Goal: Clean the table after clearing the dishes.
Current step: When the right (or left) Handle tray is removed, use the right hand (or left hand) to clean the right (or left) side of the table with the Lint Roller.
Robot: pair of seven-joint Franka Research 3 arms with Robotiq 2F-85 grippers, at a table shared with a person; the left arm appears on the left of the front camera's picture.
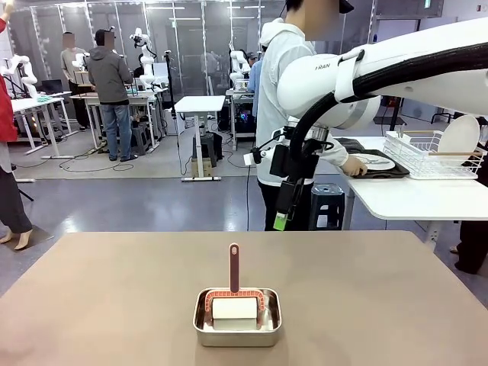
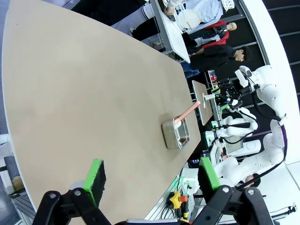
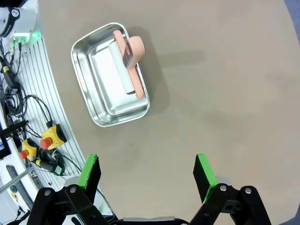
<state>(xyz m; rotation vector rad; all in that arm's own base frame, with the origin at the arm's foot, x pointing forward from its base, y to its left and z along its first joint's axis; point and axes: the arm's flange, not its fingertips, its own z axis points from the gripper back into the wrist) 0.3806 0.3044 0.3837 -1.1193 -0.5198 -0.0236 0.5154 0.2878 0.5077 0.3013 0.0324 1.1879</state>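
Observation:
The tan table [image 1: 114, 290] carries a small steel pan [image 1: 237, 319] near its front edge, holding a white sponge block [image 1: 234, 309] and a pink-handled tool [image 1: 234, 267] that stands upright. My right gripper [image 1: 282, 217] hangs above the table, to the right of the pan. In the right wrist view it [image 3: 146, 171] is open and empty, high over the table [image 3: 225, 84], with the pan [image 3: 110, 75] ahead. My left gripper [image 2: 152, 176] is open and empty too, far from the pan [image 2: 176, 133]. One of the dishes [image 1: 374, 162], a white plate on a dark tray, lies on the white side table under the person's hand [image 1: 353, 165].
A person stands behind the table at the white side table [image 1: 412, 198], which also holds a wire dish rack [image 1: 427, 152] with a plate in it. A control box with red buttons [image 3: 40, 143] sits off the table's edge near the pan.

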